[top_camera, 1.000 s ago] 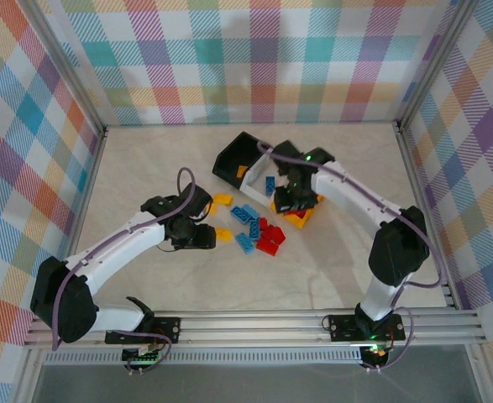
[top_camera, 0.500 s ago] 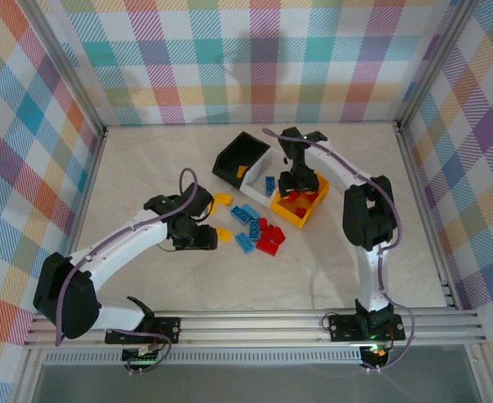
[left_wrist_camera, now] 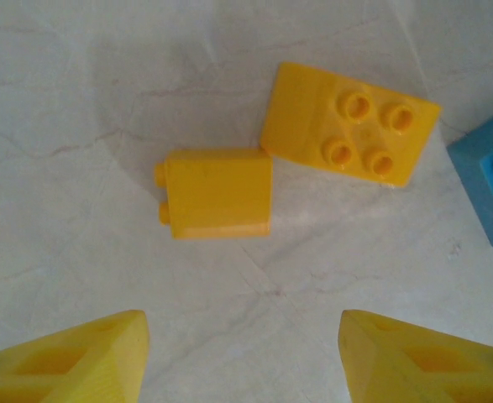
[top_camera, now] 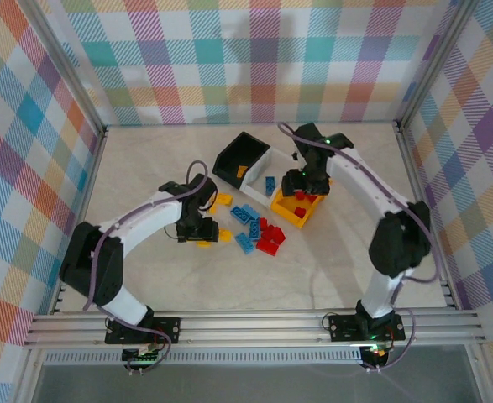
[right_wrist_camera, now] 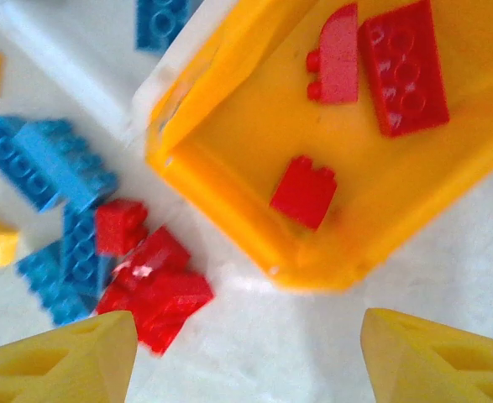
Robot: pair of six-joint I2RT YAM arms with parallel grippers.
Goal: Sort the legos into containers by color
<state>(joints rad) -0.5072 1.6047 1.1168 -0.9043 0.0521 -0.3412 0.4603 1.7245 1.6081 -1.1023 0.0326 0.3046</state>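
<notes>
From above, your left tool (top_camera: pixel 204 237) hangs beside the loose legos (top_camera: pixel 267 239) at centre, your right tool (top_camera: pixel 303 193) over the yellow bin (top_camera: pixel 301 221). Left wrist: fingers (left_wrist_camera: pixel 78 357) apart, yellow brick (left_wrist_camera: pixel 221 193) mid-frame. Right wrist: fingers (right_wrist_camera: pixel 61 361) apart, red bricks (right_wrist_camera: pixel 401 67) in that bin.

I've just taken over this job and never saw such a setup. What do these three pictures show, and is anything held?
The wide picture looks down on two robot arms bolted at the near edge of the table. The other two come from a camera on each wrist; the yellow wedges at the bottom are that claw's fingers. The left claw is open over two yellow bricks. The right claw is open above the yellow bin, which holds three red bricks. Next to it stand a white bin with a blue brick and a black bin. On the table lie loose bricks, red and blue. Nothing is held.
</notes>
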